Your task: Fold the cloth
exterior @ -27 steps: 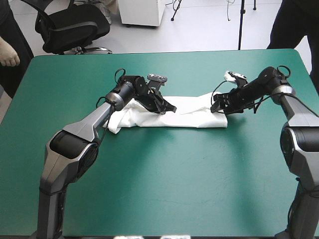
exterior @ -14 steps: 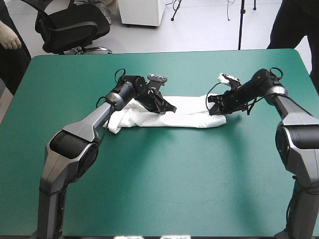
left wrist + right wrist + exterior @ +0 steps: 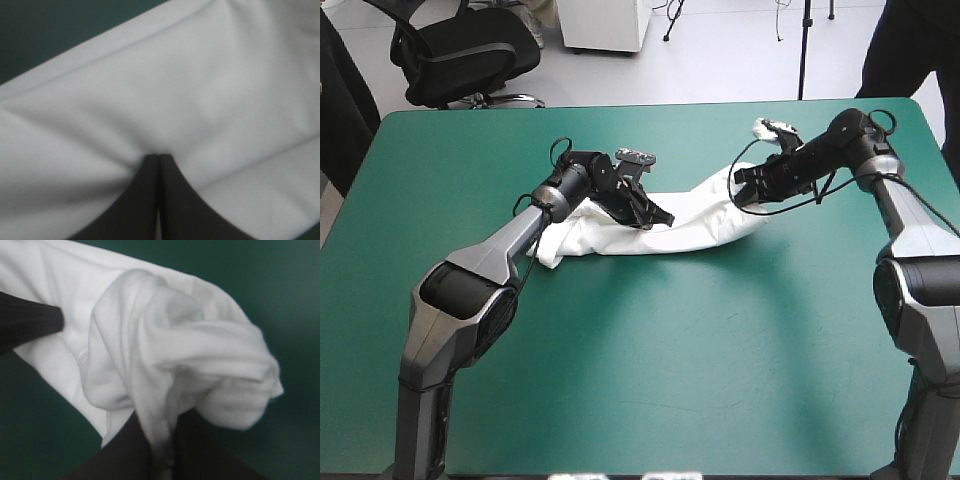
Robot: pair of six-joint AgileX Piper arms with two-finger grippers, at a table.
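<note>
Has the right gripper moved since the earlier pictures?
Yes. The right gripper, shut on the T-shirt, has shifted toward the table's far edge and slightly nearer the left gripper.

This looks like a robotics lab or test room rather than a home or shop. Two grey-and-black robot arms (image 3: pixel 460 300) stand at the near edge of a tabletop (image 3: pixel 640 380) with a plain teal-green cover. The left claw (image 3: pixel 663 217) presses down on a white T-shirt, and the right claw (image 3: pixel 742 187) pinches it. Beyond the left claw, past the tabletop's far edge, a black office chair (image 3: pixel 460 55) stands on a pale, smooth floor (image 3: pixel 720 70). Farther back, behind the left claw, is a white cabinet (image 3: pixel 605 22). Beyond the right claw rises a thin black stand (image 3: pixel 803 50), the sort used to carry equipment.
</note>
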